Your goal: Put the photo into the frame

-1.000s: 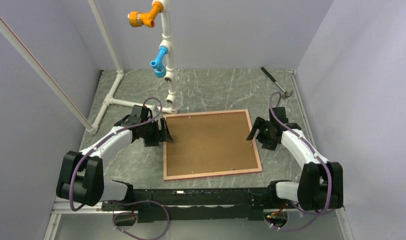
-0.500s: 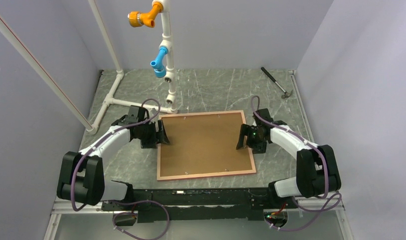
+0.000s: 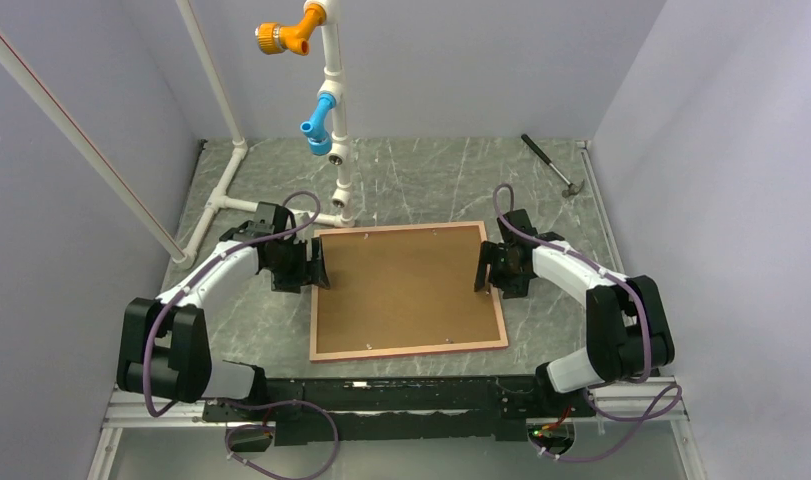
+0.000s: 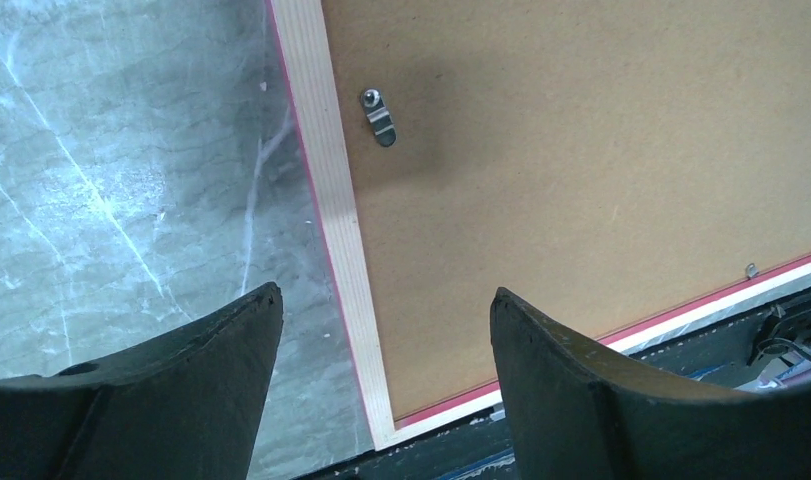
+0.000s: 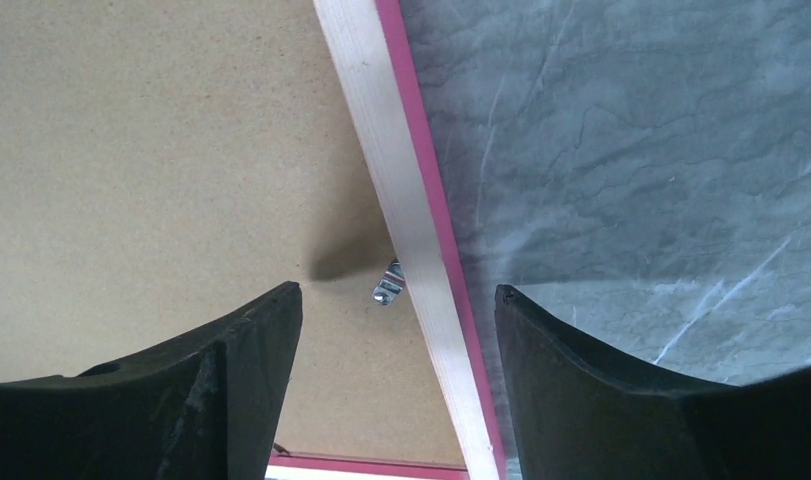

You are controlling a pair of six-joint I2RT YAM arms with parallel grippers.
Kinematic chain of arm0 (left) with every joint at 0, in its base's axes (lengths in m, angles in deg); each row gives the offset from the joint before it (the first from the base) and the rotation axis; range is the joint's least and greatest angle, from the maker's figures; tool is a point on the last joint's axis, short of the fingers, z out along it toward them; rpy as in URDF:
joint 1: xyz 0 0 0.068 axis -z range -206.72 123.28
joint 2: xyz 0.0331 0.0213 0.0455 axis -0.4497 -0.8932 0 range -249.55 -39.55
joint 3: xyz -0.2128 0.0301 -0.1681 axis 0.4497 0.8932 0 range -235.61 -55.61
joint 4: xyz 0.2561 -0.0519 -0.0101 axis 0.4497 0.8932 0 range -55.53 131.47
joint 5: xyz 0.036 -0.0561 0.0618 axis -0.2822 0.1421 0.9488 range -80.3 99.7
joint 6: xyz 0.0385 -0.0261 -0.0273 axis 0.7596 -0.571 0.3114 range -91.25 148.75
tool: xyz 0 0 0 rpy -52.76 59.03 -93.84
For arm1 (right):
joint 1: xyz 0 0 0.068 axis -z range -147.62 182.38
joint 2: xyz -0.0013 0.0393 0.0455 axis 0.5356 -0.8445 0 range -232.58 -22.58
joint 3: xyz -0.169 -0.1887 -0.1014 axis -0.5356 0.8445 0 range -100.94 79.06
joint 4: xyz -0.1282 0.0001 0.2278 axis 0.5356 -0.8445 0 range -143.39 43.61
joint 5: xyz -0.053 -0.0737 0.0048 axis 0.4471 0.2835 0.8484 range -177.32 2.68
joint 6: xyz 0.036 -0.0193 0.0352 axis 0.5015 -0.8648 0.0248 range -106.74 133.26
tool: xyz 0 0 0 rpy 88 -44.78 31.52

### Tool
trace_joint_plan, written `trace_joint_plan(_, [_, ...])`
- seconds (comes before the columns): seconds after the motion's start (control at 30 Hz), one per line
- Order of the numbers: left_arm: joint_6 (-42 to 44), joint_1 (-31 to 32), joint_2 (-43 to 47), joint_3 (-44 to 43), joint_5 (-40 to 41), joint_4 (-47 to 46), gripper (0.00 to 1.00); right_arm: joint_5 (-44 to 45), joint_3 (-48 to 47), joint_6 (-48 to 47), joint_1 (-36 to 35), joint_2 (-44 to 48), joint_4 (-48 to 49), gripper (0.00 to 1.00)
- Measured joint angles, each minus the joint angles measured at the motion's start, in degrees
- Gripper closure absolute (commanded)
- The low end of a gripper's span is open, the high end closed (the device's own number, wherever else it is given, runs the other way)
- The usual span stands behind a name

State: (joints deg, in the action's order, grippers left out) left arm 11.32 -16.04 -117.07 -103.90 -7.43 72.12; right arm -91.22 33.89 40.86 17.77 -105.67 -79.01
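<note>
While the right arm closes in from the right, the frame [image 4: 334, 200] slides left and slightly nearer on the table [image 3: 431, 180]. It now lies face down near the middle, pale wood back up, with a thin pink line showing along its outer edge. The left arm gives ground by about the same small amount and stays at the left rail.

Right gripper [image 5: 396, 290]: jaws spread wide, holding nothing. They straddle the right rail, one finger above the backing panel [image 3: 406, 285] and the other above bare table. A small metal turn clip [image 5: 386, 285] sits between the fingers, just inside the rail.

Left gripper [image 4: 383, 293]: jaws equally wide, also holding nothing. They bracket the left rail the same way, and a second clip [image 4: 379, 118] lies farther along that side.

The photo cannot be seen in any view. The brown panel fills the whole opening, so whether the print lies under it cannot be told.

Judgement: the sideways shove looks like squaring up, putting the frame evenly between the two arms with each gripper at a clip. If the print is not yet in, the clips need turning and the panel must come out first. If it is in, only securing the clips remains. Risk: both rails are thin, and another push from one side alone could skew the frame.
</note>
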Motion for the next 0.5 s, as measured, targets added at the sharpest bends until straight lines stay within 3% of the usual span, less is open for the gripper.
trace_joint_plan(0.17, [0.44, 0.0, -1.33, 0.0, 0.07, 0.46, 0.22, 1.38, 0.0, 0.46, -0.07, -1.55, 0.24, 0.45])
trace_joint_plan(0.27, [0.44, 0.0, -1.36, 0.0, 0.02, 0.42, 0.22, 0.87, -0.04, 1.14, -0.2, -2.12, 0.79, 0.49])
trace_joint_plan(0.5, [0.44, 0.0, -1.38, 0.0, 0.0, 0.39, 0.22, 1.73, -0.63, 1.2, 0.24, -2.45, 0.59, 0.76])
